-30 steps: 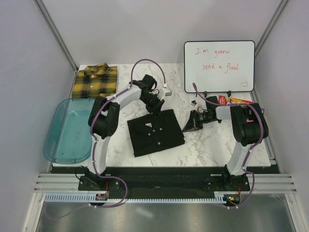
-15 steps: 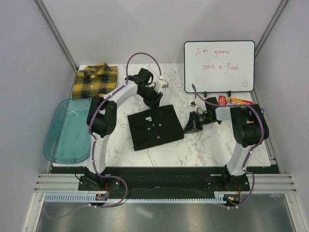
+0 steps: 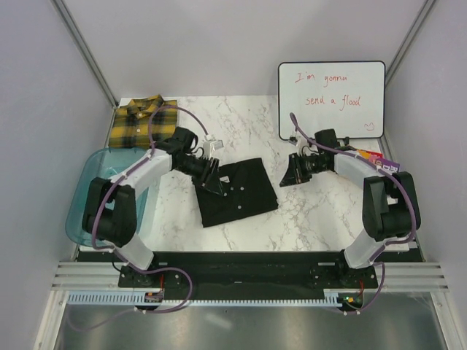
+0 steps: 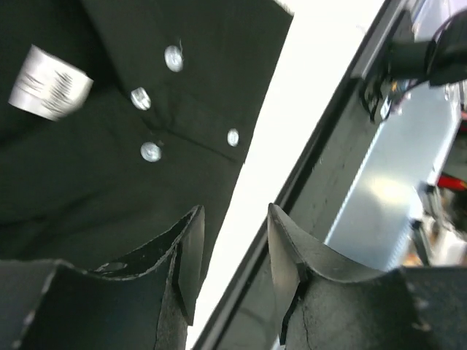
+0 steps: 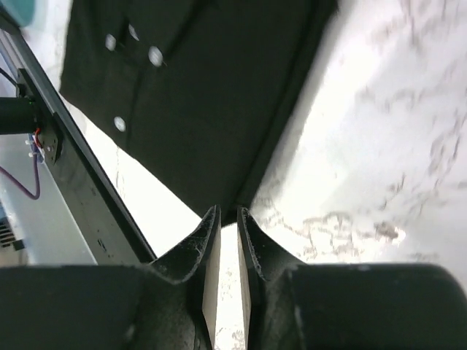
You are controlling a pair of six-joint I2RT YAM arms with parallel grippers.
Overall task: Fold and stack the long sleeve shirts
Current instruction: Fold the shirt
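The black shirt [image 3: 244,193] lies folded in a rough square at the table's middle, white buttons up; it also shows in the left wrist view [image 4: 109,168] and the right wrist view [image 5: 211,102]. The yellow-and-black plaid shirt [image 3: 144,122] lies folded at the back left corner. My left gripper [image 3: 214,181] is at the black shirt's upper left edge, well above the cloth, its jaws [image 4: 233,237] open and empty. My right gripper [image 3: 287,177] is just off the shirt's right edge, low over the marble, its jaws [image 5: 228,222] nearly closed with nothing between them.
A translucent blue tub [image 3: 87,208] sits at the table's left edge. A whiteboard [image 3: 330,100] stands at the back right with small red and orange packets [image 3: 368,154] below it. The black front rail [image 3: 248,259] runs along the near edge.
My left arm has swung from behind the black shirt round to its left side. My right gripper has drawn back a little from the shirt's right edge. The shirt has shifted slightly.
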